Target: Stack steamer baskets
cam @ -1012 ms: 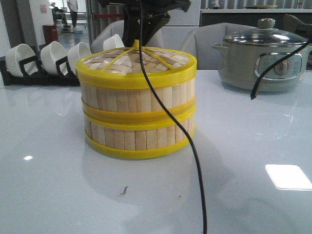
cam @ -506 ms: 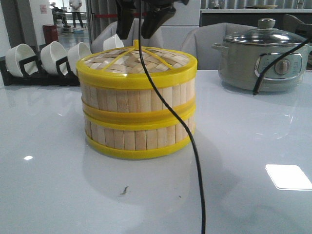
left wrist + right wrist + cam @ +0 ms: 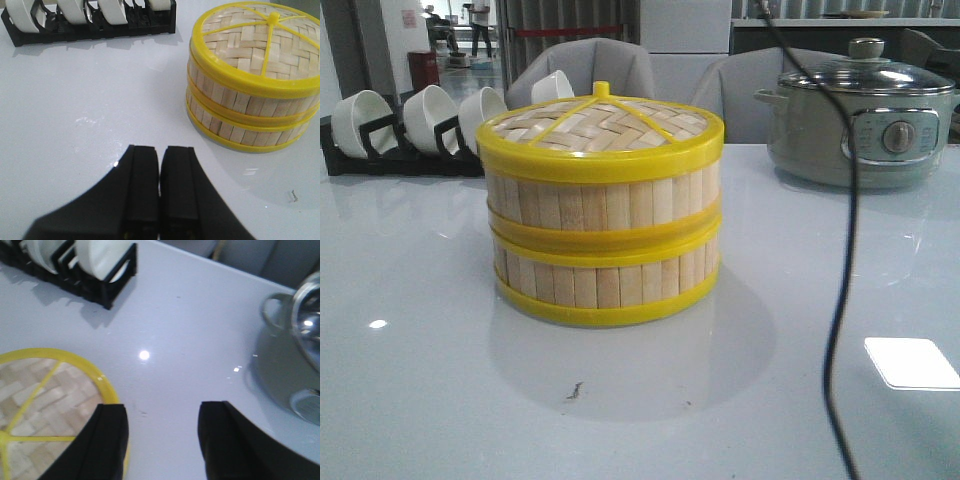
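Observation:
Two steamer baskets stand stacked on the white table, the upper basket (image 3: 605, 200) on the lower basket (image 3: 605, 275), with the woven bamboo lid (image 3: 600, 125) on top. The stack also shows in the left wrist view (image 3: 252, 105), and the lid in the right wrist view (image 3: 45, 390). My left gripper (image 3: 160, 155) is shut and empty, high over the table beside the stack. My right gripper (image 3: 162, 412) is open and empty, high above the lid's edge. Neither gripper shows in the front view.
A grey-green electric pot (image 3: 860, 125) with a glass lid stands at the back right. A black rack of white bowls (image 3: 420, 125) stands at the back left. A black cable (image 3: 845, 270) hangs in front of the camera at the right.
The right gripper has risen off the lid and left the front view. The hanging cable has swung from over the stack to the right.

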`<state>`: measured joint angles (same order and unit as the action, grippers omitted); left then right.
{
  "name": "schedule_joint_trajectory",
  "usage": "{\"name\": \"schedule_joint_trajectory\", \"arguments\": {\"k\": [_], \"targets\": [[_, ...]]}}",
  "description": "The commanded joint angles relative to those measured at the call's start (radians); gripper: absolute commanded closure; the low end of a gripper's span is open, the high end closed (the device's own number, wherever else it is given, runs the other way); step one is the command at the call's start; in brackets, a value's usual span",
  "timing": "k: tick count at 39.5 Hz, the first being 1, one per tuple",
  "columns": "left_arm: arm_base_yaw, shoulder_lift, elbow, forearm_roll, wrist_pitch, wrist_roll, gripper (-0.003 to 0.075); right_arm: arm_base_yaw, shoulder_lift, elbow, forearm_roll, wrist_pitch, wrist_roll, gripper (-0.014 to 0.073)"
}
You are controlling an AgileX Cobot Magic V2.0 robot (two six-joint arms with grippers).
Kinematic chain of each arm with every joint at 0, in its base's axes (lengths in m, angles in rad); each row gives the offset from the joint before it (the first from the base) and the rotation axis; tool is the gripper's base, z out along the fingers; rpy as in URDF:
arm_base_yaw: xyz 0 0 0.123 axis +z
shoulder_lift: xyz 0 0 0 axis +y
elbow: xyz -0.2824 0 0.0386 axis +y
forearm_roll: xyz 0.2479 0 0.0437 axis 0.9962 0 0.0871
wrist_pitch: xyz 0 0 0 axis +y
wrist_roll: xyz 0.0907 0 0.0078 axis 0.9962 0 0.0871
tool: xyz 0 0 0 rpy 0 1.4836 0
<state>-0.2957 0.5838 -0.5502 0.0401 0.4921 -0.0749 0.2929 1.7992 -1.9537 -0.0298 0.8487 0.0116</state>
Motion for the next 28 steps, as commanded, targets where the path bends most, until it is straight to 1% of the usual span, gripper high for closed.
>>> {"name": "schedule_joint_trajectory", "arguments": {"k": [1,5,11,18,23,28], "targets": [[0.002,0.001,-0.029,-0.003,-0.082,-0.008,0.0636,-0.072,-0.165,0.112,-0.012,-0.137,-0.012,0.0160],[0.002,0.001,-0.029,-0.003,-0.082,-0.008,0.0636,-0.141,-0.288,0.288,-0.012,-0.232,-0.012,0.0160],[0.002,0.001,-0.029,-0.003,-0.082,-0.008,0.0636,-0.223,-0.510,0.577,-0.012,-0.441,-0.012,0.0160],[0.002,0.001,-0.029,-0.003,-0.082,-0.008,0.0636,-0.280,-0.774,0.907,-0.012,-0.650,-0.012,0.0160],[0.002,0.001,-0.029,-0.003,-0.082,-0.008,0.0636,-0.311,-0.951,1.115,-0.012,-0.745,-0.012,0.0160],[0.002,0.001,-0.029,-0.003,-0.082,-0.008,0.0636,-0.329,-1.102,1.306,-0.012,-0.776,-0.012,0.0160]]}}
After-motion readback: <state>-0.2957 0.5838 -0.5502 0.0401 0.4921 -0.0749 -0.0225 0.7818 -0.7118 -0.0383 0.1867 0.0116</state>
